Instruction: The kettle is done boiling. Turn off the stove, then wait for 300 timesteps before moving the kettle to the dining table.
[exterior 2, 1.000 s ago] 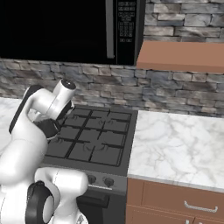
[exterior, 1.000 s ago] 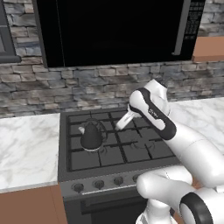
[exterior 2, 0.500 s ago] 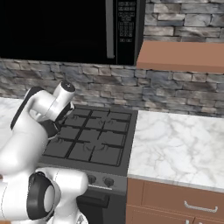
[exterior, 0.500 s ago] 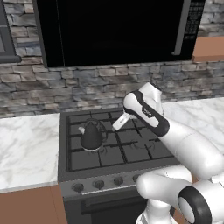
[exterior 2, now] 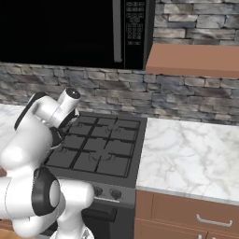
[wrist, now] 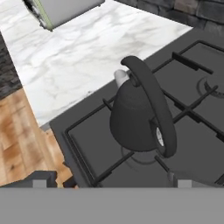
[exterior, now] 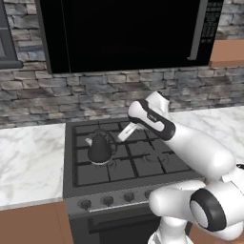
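Kettle (wrist: 138, 118) handle arches clearly close-up; stove (exterior: 128, 157) knobs elsewhere.

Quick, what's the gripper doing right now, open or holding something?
Gripper: open, holding nothing, above the kettle.

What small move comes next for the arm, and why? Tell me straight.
Probably lower the open hand toward the kettle so its fingers straddle the arched handle. The kettle sits upright on a front-left burner of the stove, the hand hovers beside and above it, not touching, and holds nothing.
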Available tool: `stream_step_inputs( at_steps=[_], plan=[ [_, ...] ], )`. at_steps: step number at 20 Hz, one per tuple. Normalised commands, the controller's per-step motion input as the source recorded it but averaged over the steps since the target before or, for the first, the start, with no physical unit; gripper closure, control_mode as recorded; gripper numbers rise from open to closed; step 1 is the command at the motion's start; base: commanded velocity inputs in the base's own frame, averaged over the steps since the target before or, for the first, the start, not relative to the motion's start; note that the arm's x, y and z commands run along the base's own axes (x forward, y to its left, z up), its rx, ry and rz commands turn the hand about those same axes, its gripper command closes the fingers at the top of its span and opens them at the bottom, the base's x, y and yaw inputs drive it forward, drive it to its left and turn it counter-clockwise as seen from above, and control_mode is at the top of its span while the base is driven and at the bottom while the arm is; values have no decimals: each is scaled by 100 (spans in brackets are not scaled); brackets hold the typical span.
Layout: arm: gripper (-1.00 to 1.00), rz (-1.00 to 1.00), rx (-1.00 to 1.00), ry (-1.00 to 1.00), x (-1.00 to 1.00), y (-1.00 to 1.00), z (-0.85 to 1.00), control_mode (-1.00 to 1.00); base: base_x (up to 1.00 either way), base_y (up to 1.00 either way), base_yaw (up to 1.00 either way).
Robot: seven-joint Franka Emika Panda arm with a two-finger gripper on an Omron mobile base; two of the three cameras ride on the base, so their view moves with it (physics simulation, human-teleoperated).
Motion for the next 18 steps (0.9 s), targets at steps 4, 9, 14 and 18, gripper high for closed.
stream_step_inputs(
  at_steps=[4, 9, 14, 18],
  plan=[
    [-100, 0, 0, 0, 18, 11, -15, -100, 0, 0, 0],
    [-100, 0, 0, 0, 15, 10, -14, -100, 0, 0, 0],
    [-100, 0, 0, 0, 9, 5, -10, -100, 0, 0, 0],
    [-100, 0, 0, 0, 7, 5, -16, -100, 0, 0, 0]
  ],
)
